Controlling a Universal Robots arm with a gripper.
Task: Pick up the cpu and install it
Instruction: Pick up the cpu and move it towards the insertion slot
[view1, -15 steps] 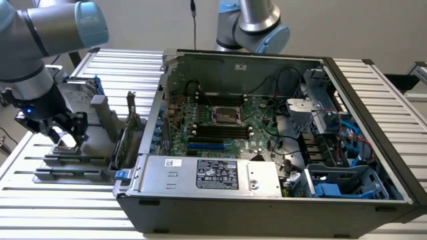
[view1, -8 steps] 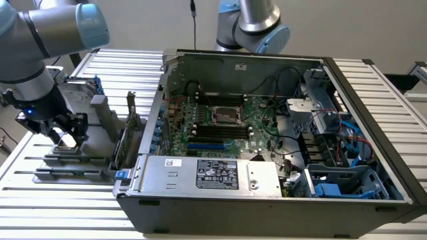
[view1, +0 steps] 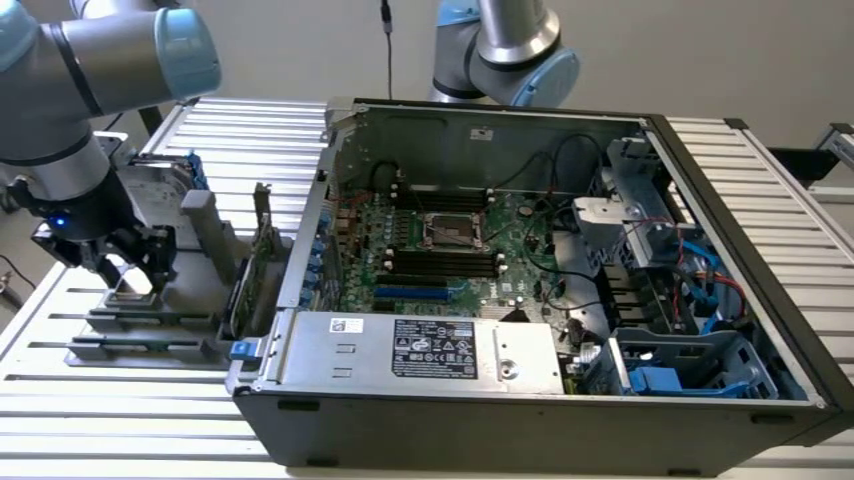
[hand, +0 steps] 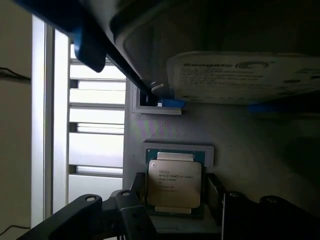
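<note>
The gripper (view1: 131, 270) hangs low over the grey parts holder (view1: 150, 324) at the exterior view's left, jaws spread wide and grasping nothing. The cpu (hand: 174, 184) lies flat in a square recess of that holder, silver top up (its printed text faces the wrist camera), with a black finger (hand: 131, 197) just beside each of two opposite edges. A Seagate hard drive (hand: 245, 75) stands near it. The motherboard socket (view1: 451, 232) inside the open computer case (view1: 400, 420) is well apart from the cpu
</note>
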